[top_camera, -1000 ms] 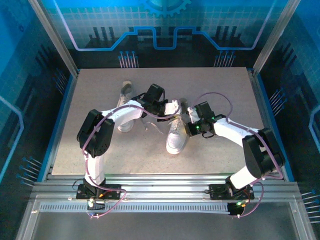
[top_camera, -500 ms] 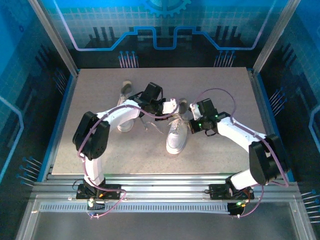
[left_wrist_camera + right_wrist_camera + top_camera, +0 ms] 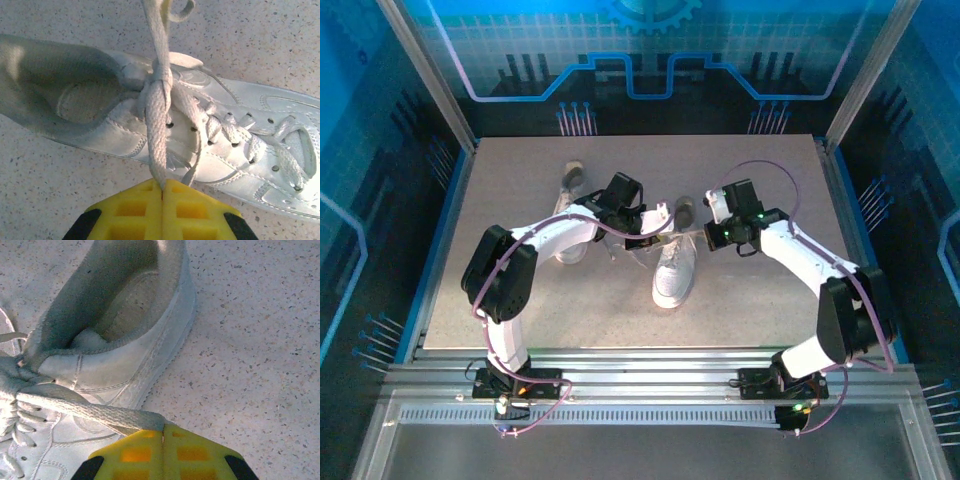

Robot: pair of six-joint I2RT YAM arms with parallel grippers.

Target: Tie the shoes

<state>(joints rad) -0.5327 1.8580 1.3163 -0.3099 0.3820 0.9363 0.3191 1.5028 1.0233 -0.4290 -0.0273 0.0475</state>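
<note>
Left wrist: the left gripper (image 3: 162, 187) is clenching a lace (image 3: 157, 110) running taut to the knot (image 3: 159, 75) on the white sneaker (image 3: 240, 135). Right wrist: the right gripper (image 3: 163, 432) is pinching the second lace (image 3: 95, 412), and pulling both evenly and level should be cinching the knot without dragging the shoe. From above, the sneaker is lying mid-way across the table (image 3: 520, 300), toe toward the near edge, with the grippers drawing further apart than a second ago.

Speckled grey-beige flat surface (image 3: 557, 321) carries one white low-top lace-up sneaker (image 3: 674, 272) near ctr, toe twd near edge; 2nd white sneaker (image 3: 569, 192) further back-left, partly hidden; the 2 not touching.
</note>
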